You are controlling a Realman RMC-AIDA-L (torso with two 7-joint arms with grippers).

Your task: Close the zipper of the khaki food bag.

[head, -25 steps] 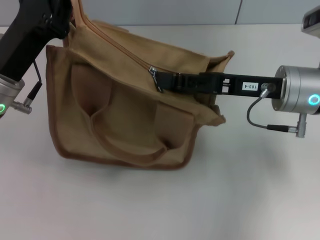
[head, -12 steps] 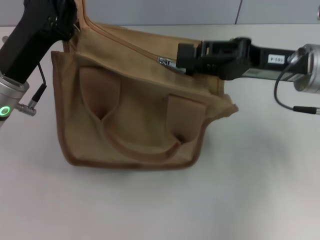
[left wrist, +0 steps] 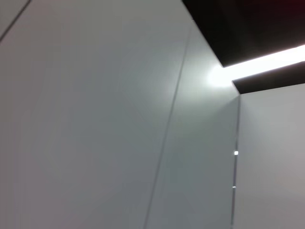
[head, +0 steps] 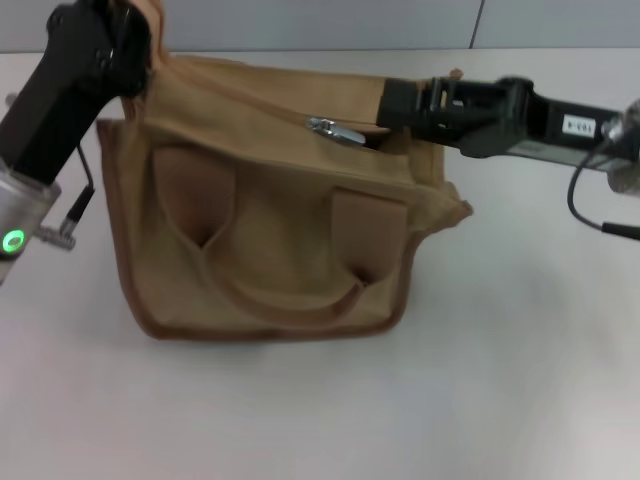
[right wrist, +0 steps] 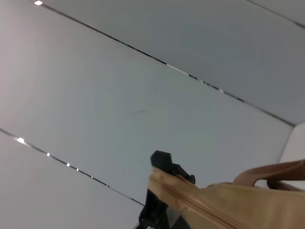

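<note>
We record one khaki food bag (head: pixel 270 230) lying on the white table (head: pixel 500 380), one looped handle (head: pixel 280 290) facing up. One zipper (head: pixel 250 100) runs along its top panel, its silver pull tab (head: pixel 337 129) just beside the right gripper (head: pixel 385 108). We cannot tell how that gripper's jaws stand. The left gripper (head: pixel 135 35) sits at the bag's far left corner, its jaws shut on the fabric.

Bare table (head: pixel 480 380) in front of khaki food bag (head: pixel 270 240) — both arms crowd its top edge
</note>
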